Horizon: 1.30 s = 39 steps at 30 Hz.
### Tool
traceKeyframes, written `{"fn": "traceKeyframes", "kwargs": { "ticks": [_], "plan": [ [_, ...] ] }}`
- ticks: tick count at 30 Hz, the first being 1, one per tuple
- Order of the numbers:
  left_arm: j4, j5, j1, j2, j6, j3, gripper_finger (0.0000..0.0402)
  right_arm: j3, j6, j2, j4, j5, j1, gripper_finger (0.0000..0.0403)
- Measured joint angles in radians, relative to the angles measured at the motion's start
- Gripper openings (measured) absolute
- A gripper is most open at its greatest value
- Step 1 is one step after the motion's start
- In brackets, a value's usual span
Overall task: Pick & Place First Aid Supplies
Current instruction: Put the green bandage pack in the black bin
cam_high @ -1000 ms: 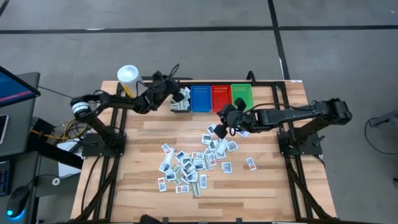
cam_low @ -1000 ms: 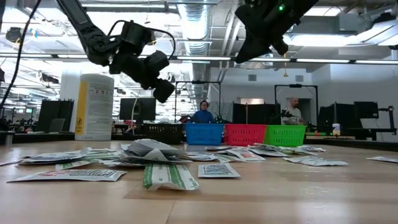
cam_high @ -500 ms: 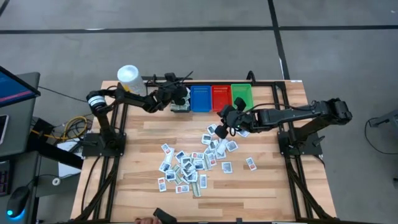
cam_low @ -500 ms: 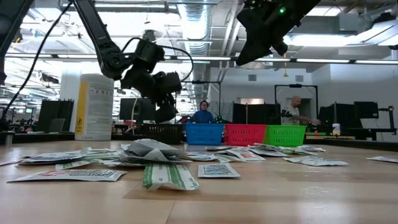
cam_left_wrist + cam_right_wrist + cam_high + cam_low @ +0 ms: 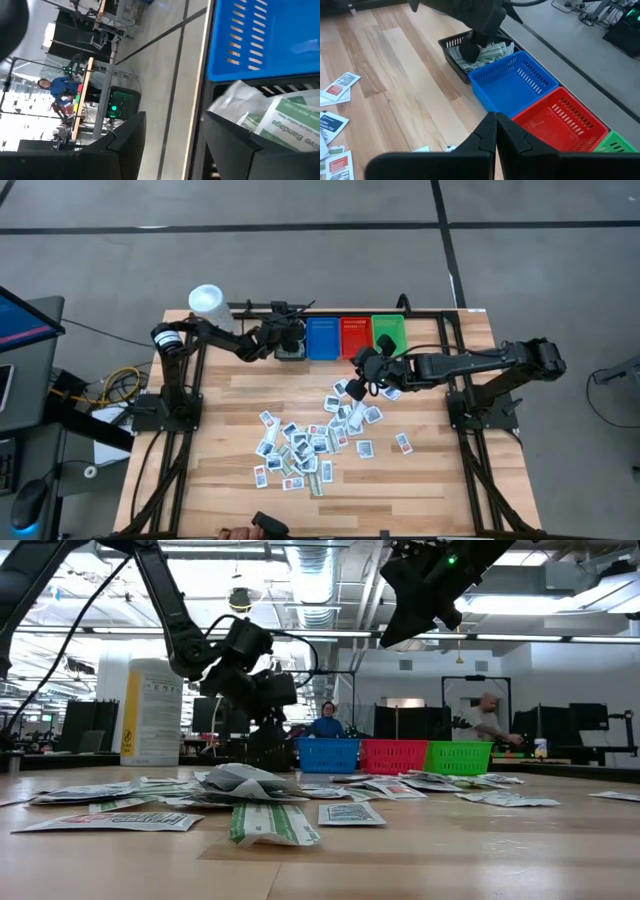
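My left gripper (image 5: 290, 342) hangs released over the black bin (image 5: 454, 58) at upper centre of the high view; some packets (image 5: 490, 53) already lie inside it. My right gripper (image 5: 362, 383) is clenched and, I judge, empty above the pile (image 5: 305, 448) on the table (image 5: 430, 480). Most packets remain mid-frame; sorting has barely started.

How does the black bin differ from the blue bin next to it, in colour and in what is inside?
The black bin is dark and holds a heap of green-and-white packets; the blue bin is bright blue and looks empty. The left gripper, fingers apart, is at the black bin, and no gripper is over the blue bin. Both are slotted plastic bins, side by side at the table's far edge.
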Motion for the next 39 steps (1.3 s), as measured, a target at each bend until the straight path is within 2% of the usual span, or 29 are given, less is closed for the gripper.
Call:
{"fn": "traceKeyframes", "kwargs": {
  "ticks": [10,22,25,30,34,37,39],
  "plan": [
    [-0.001,-0.028,-0.013,0.008,0.045,-0.001,0.0200,0.000,-0.002,0.000,0.000,0.000,-0.007,0.0000],
    [0.001,-0.061,-0.013,-0.135,0.042,-0.001,0.0200,0.000,0.000,0.000,0.000,0.000,-0.007,0.0000],
    [0.001,-0.110,-0.027,-0.194,0.031,-0.001,0.0200,0.000,0.001,0.000,0.000,0.000,-0.007,0.0000],
    [-0.025,-0.238,-0.091,-0.343,-0.180,-0.002,0.0200,0.000,0.008,0.000,0.000,-0.003,-0.004,0.0000],
    [-0.198,-0.281,-0.171,-0.504,-0.425,-0.002,0.0200,0.000,0.018,0.000,0.003,-0.030,0.002,0.0000],
    [-0.415,-0.179,-0.236,-0.632,-0.634,-0.002,0.0200,0.000,0.041,0.000,0.034,-0.026,0.033,0.0000],
    [-0.556,-0.008,-0.263,-0.712,-0.788,-0.002,0.0200,0.000,0.036,0.000,0.061,-0.026,0.058,0.0000]
  ]
}}
